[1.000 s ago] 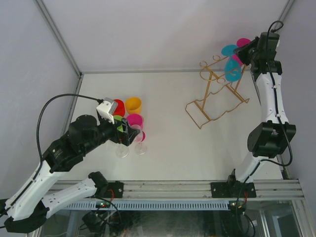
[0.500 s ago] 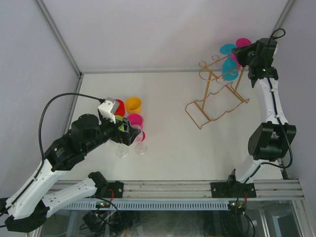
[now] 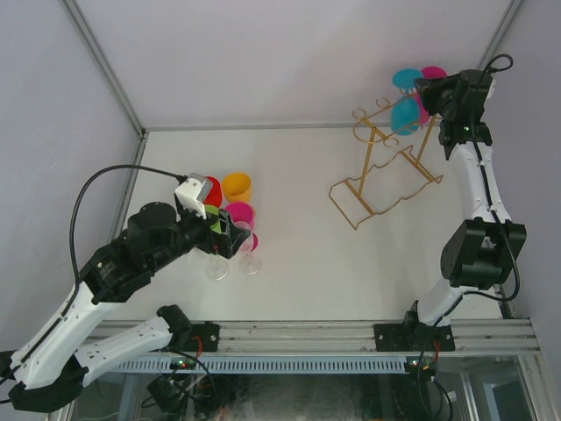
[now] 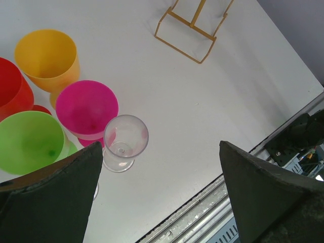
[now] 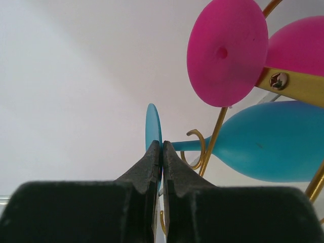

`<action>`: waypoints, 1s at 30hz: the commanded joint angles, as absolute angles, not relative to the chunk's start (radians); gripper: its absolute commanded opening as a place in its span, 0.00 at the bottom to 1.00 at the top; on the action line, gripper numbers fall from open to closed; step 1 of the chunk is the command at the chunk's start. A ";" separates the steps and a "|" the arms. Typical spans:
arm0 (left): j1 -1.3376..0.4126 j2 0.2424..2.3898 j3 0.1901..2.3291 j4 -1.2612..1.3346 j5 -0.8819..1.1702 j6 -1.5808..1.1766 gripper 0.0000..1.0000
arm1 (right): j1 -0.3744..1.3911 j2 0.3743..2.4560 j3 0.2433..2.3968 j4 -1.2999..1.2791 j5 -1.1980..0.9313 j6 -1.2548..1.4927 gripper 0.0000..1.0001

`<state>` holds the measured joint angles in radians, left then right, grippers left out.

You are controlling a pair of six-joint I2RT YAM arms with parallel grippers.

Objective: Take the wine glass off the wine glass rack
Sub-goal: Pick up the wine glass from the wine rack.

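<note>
The gold wire wine glass rack stands at the table's back right. A teal wine glass lies sideways at its top arms, stem still beside a curled loop. My right gripper is shut on the glass's thin foot disc, pinching its edge between the fingers. A pink wine glass hangs on the rack right beside it. My left gripper is open and empty above a clear wine glass at the left.
Orange, red, pink and green cups cluster with clear glasses under the left gripper. The rack's base shows in the left wrist view. The back wall is close behind the rack.
My right gripper has carried the teal glass a little up and toward the back wall along the rack's top arm. The left arm has barely moved.
</note>
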<state>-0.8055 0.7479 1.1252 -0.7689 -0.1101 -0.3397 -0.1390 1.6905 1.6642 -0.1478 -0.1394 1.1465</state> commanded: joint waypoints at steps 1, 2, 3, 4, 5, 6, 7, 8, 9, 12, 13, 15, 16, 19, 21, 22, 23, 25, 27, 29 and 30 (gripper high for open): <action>-0.807 0.746 1.115 -0.734 -0.113 -0.350 1.00 | -0.122 1.659 1.683 -0.077 -0.139 1.182 0.00; -0.807 0.744 1.115 -0.735 -0.113 -0.350 1.00 | -0.120 1.666 1.691 -0.081 -0.142 1.185 0.00; -0.806 0.744 1.115 -0.735 -0.114 -0.351 1.00 | -0.116 1.672 1.698 -0.081 -0.143 1.186 0.00; -0.807 0.743 1.116 -0.735 -0.114 -0.351 1.00 | -0.112 1.678 1.705 -0.083 -0.140 1.184 0.00; -0.806 0.742 1.116 -0.736 -0.115 -0.351 1.00 | -0.109 1.684 1.713 -0.087 -0.136 1.181 0.00; -0.807 0.741 1.117 -0.736 -0.115 -0.350 1.00 | -0.105 1.689 1.721 -0.094 -0.133 1.181 0.00; -0.806 0.740 1.118 -0.737 -0.117 -0.350 1.00 | -0.103 1.694 1.730 -0.104 -0.135 1.181 0.00; -0.807 0.740 1.118 -0.738 -0.118 -0.351 1.00 | -0.102 1.697 1.736 -0.108 -0.131 1.181 0.00; -0.807 0.740 1.118 -0.738 -0.117 -0.350 1.00 | -0.098 1.699 1.738 -0.105 -0.125 1.181 0.00; -0.807 0.742 1.118 -0.739 -0.116 -0.350 1.00 | -0.093 1.721 1.768 -0.117 -0.120 1.181 0.00; -0.807 0.742 1.117 -0.739 -0.116 -0.350 1.00 | -0.093 1.733 1.789 -0.131 -0.131 1.181 0.00; -0.806 0.743 1.118 -0.741 -0.114 -0.347 1.00 | -0.090 1.759 1.830 -0.164 -0.157 1.179 0.00; -0.807 0.743 1.118 -0.741 -0.115 -0.348 1.00 | -0.088 1.771 1.848 -0.176 -0.167 1.177 0.00; -0.806 0.743 1.118 -0.742 -0.116 -0.350 1.00 | -0.080 1.797 1.883 -0.212 -0.189 1.170 0.00; -0.807 0.742 1.118 -0.743 -0.116 -0.350 1.00 | -0.074 1.802 1.888 -0.224 -0.171 1.169 0.00; -0.806 0.741 1.119 -0.744 -0.115 -0.350 1.00 | -0.073 1.802 1.888 -0.230 -0.163 1.173 0.00; -0.807 0.741 1.121 -0.745 -0.115 -0.350 1.00 | -0.074 1.802 1.886 -0.231 -0.152 1.180 0.00; -0.806 0.741 1.121 -0.746 -0.118 -0.350 1.00 | -0.072 1.800 1.878 -0.225 -0.131 1.199 0.00; -0.807 0.743 1.122 -0.745 -0.121 -0.348 1.00 | -0.067 1.800 1.880 -0.227 -0.105 1.213 0.00; -0.806 0.746 1.126 -0.746 -0.120 -0.348 1.00 | -0.058 1.793 1.876 -0.226 -0.056 1.221 0.00; -0.806 0.747 1.126 -0.746 -0.119 -0.348 1.00 | -0.053 1.789 1.871 -0.222 -0.036 1.226 0.00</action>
<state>-0.8055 0.7460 1.1248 -0.7689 -0.1101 -0.3401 -0.0719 1.8091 1.8400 -0.2512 -0.1211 1.1927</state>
